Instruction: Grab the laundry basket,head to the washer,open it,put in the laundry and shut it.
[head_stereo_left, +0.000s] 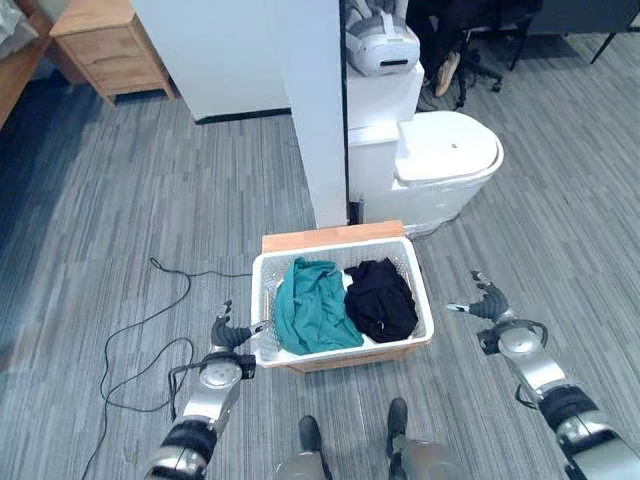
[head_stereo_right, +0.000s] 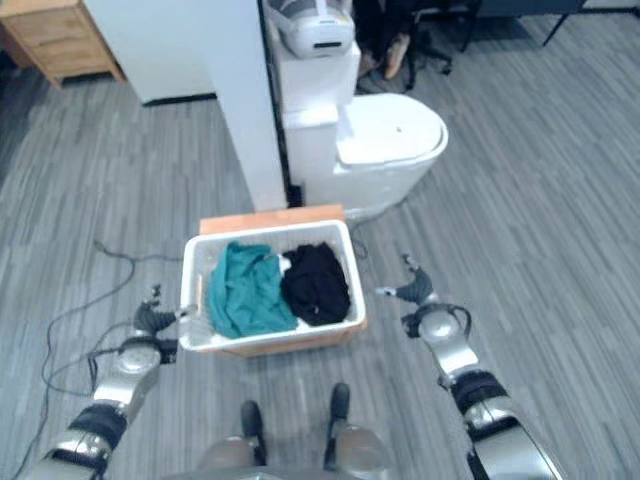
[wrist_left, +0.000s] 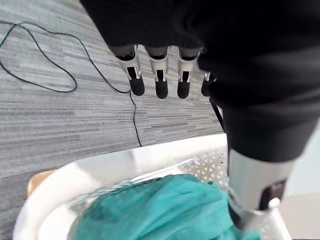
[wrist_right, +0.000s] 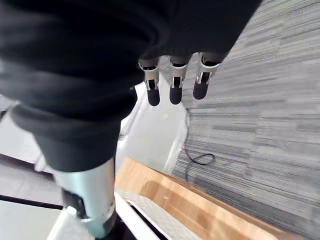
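Left hand (head_stereo_left: 232, 333) beside laundry basket (head_stereo_left: 415, 275), fingers straight

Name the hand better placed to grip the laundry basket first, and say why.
Left. The left hand sits right against the laundry basket's rim, fingers open. The right hand hangs open, clearly apart from the basket's other side.

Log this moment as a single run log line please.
phase: reach basket | left hand open at laundry basket rim | right hand open, apart | teal cloth, black cloth inside
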